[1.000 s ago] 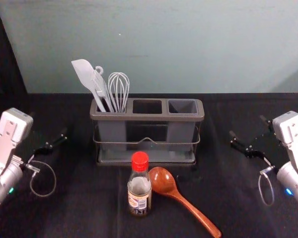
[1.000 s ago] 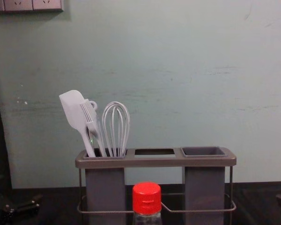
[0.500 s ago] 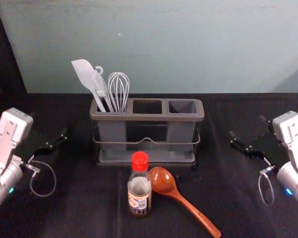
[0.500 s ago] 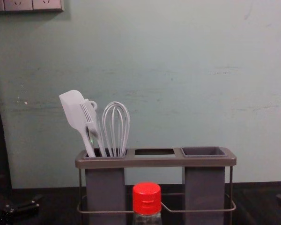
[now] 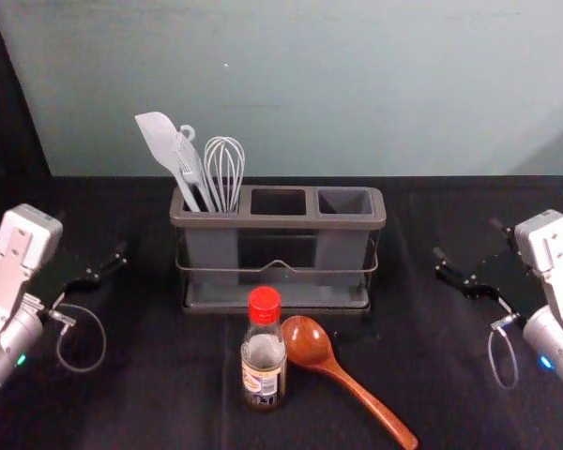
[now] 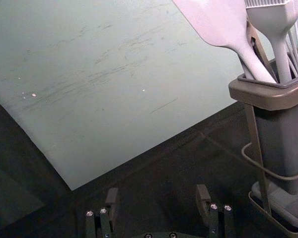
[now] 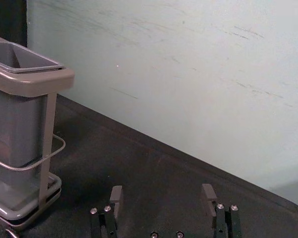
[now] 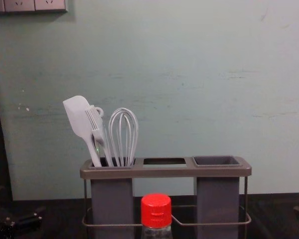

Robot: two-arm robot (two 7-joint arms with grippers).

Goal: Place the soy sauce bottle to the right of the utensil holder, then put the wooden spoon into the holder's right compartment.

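Observation:
The soy sauce bottle (image 5: pixel 264 361), red-capped and upright, stands in front of the utensil holder (image 5: pixel 278 222). Just right of the bottle lies the wooden spoon (image 5: pixel 349 377), bowl toward the holder and handle toward the front right. The holder's right compartment (image 5: pixel 345 201) has nothing in it. My left gripper (image 5: pixel 103 267) is left of the holder, open and holding nothing; the left wrist view shows the left gripper (image 6: pixel 157 201) with fingers wide apart. Over on the right side is my right gripper (image 5: pixel 467 251), and in the right wrist view the right gripper (image 7: pixel 162 201) is open and bare.
A spatula (image 5: pixel 165 150), a brush and a whisk (image 5: pixel 224 172) stand in the holder's left compartment, rising above its rim. Behind the black-covered table (image 5: pixel 150 394) is a plain wall (image 5: pixel 357 84).

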